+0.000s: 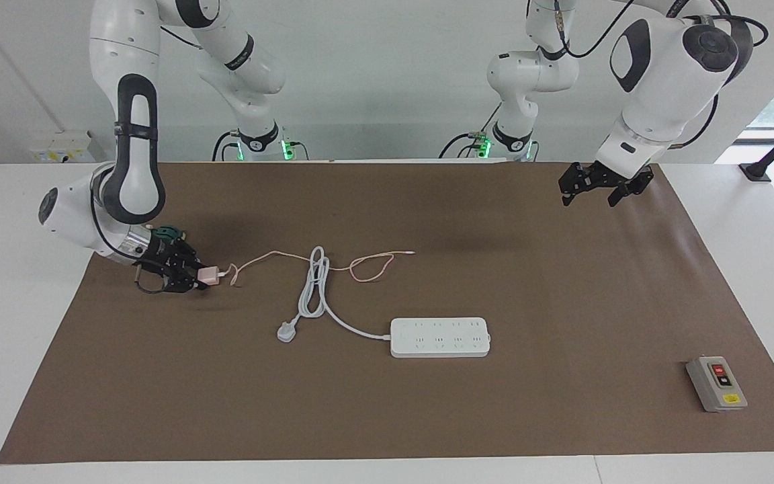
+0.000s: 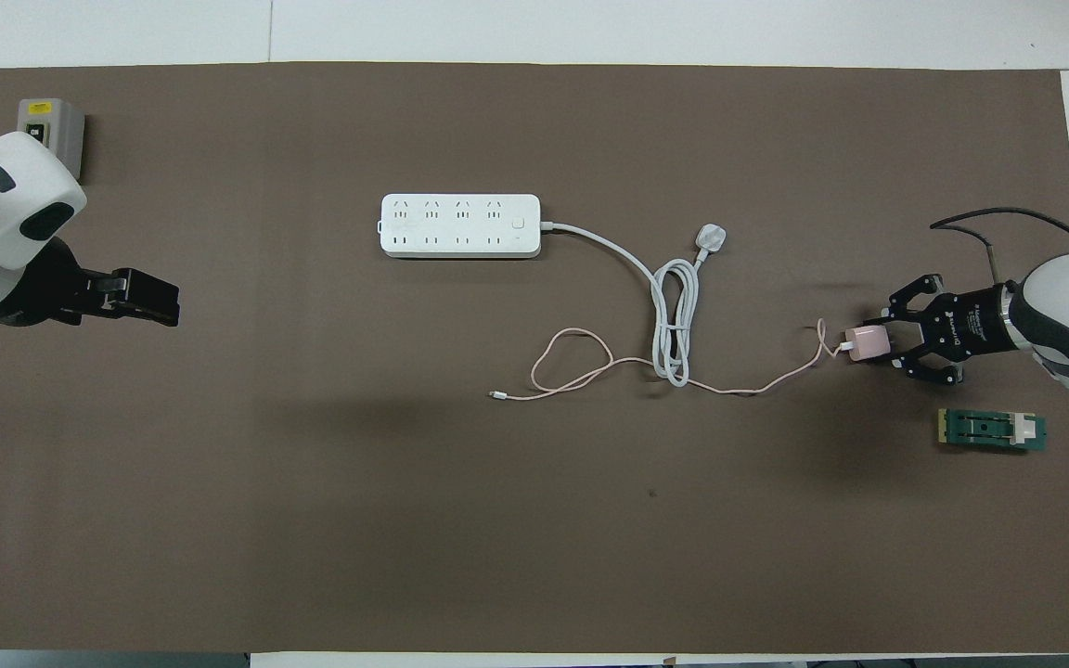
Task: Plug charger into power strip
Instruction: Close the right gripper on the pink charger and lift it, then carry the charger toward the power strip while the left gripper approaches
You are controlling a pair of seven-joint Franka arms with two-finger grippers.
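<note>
The charger (image 1: 208, 274) (image 2: 869, 341), a small pale pink cube, lies on the brown mat at the right arm's end of the table. My right gripper (image 1: 197, 275) (image 2: 880, 341) is low on the mat and shut on the charger's two sides. Its thin pink cable (image 1: 273, 256) (image 2: 757, 382) trails across the mat toward the middle. The white power strip (image 1: 440, 337) (image 2: 460, 225) lies flat near the middle, farther from the robots than the charger. My left gripper (image 1: 597, 188) (image 2: 159, 303) hangs open over the left arm's end of the mat, holding nothing.
The strip's thick white cord (image 1: 314, 282) (image 2: 674, 315) is coiled across the pink cable and ends in a white three-pin plug (image 1: 285, 331) (image 2: 713, 237). A grey button box (image 1: 716, 383) (image 2: 50, 128) stands at the left arm's end. A green part (image 2: 991, 430) lies beside the right gripper.
</note>
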